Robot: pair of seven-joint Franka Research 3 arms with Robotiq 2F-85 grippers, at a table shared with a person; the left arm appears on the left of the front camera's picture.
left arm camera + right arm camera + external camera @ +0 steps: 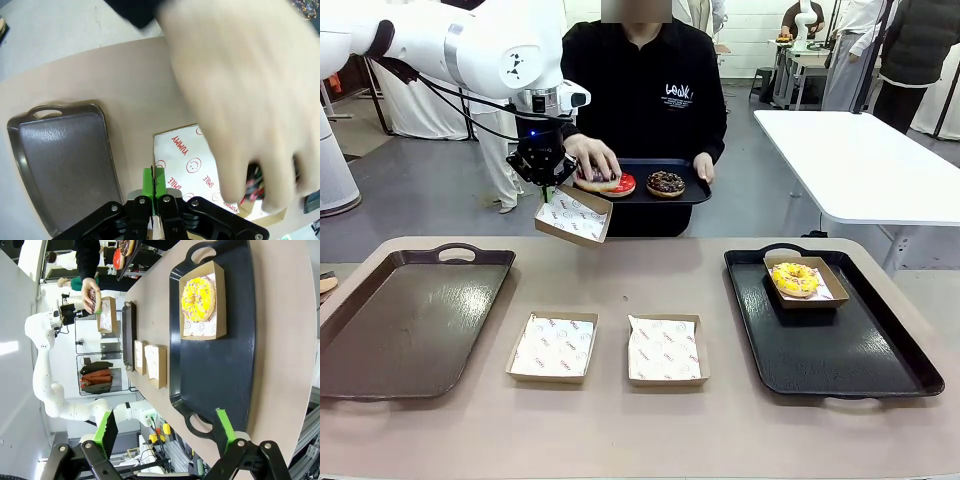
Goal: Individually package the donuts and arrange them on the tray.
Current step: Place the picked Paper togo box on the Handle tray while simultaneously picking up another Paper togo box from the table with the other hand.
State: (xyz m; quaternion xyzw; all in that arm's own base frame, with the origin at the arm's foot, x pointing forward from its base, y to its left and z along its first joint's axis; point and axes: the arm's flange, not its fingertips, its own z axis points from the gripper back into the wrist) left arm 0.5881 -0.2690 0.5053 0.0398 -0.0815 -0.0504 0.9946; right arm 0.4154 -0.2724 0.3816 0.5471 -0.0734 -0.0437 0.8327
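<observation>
My left gripper (548, 190) is shut on the rim of a paper-lined cardboard box (573, 217), held in the air at the table's far edge. In the left wrist view its green fingers (153, 181) pinch the box's edge (182, 157). The person's hand (592, 158) grips a sprinkled donut (592, 182) right beside the box. A red donut (620, 184) and a chocolate donut (665, 183) lie on the small black tray (695, 193) that the person holds. The yellow donut (795, 278) sits boxed on the right tray (840, 350). My right gripper (165, 432) is open above that tray (215, 365).
Two empty paper-lined boxes (553, 347) (665, 349) rest on the table near its front middle. A bare dark tray (410, 320) lies at the left. The person stands at the far side, and a white table (860, 160) stands behind on the right.
</observation>
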